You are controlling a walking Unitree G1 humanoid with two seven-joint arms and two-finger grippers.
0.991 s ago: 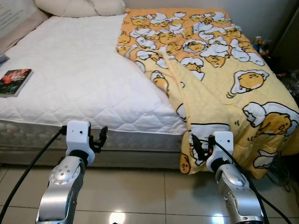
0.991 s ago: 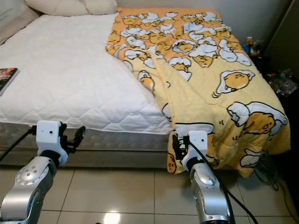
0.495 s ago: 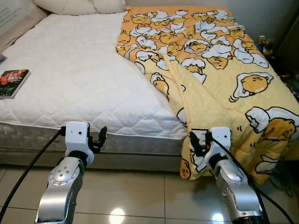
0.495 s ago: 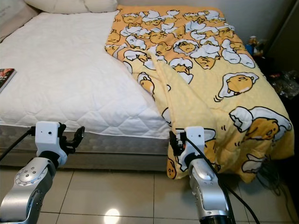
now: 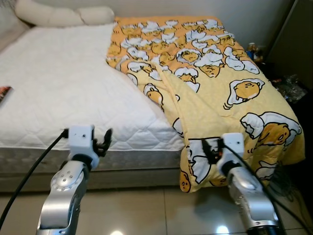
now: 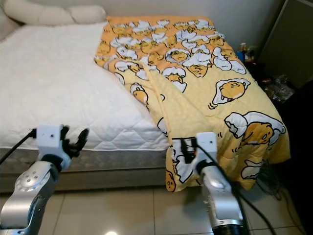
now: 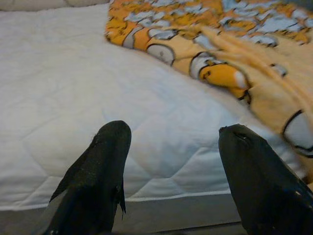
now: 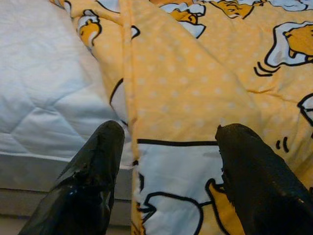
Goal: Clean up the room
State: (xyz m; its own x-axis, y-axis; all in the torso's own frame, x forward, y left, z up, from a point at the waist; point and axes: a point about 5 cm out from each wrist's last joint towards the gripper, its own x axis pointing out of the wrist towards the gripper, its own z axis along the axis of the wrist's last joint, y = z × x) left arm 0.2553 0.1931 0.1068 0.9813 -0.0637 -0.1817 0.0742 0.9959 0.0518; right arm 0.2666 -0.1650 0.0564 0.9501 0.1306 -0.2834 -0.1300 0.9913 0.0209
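- At the far left edge of the bed, a sliver of a dark-covered book (image 5: 3,93) lies flat on the white quilted mattress (image 5: 58,93), well apart from both arms.
- Two cream pillows (image 5: 61,16) rest side by side at the head of the bed, against the pale wall.
- The left gripper (image 5: 104,142) hovers at the near edge of the mattress, just in front of the grey mattress side (image 5: 132,160); in the left wrist view its two black fingers (image 7: 100,176) stand spread, holding nothing, with bare white quilting between them.
- A yellow blanket printed with cartoon egg characters (image 5: 215,83) covers the right half of the bed, from the head to the foot; its left border runs in a raised fold across the mattress, and its near corner hangs over the edge toward the beige tiled floor (image 5: 146,210).
- The right gripper (image 5: 210,150) sits at the hanging front of the blanket, just right of that folded border; the right wrist view shows its black fingers (image 8: 93,176) spread apart, the blanket between them but not pinched.
- Small cluttered items (image 5: 253,50) sit on the floor beside a dark cabinet (image 5: 293,44) at the right of the bed; too small to identify.
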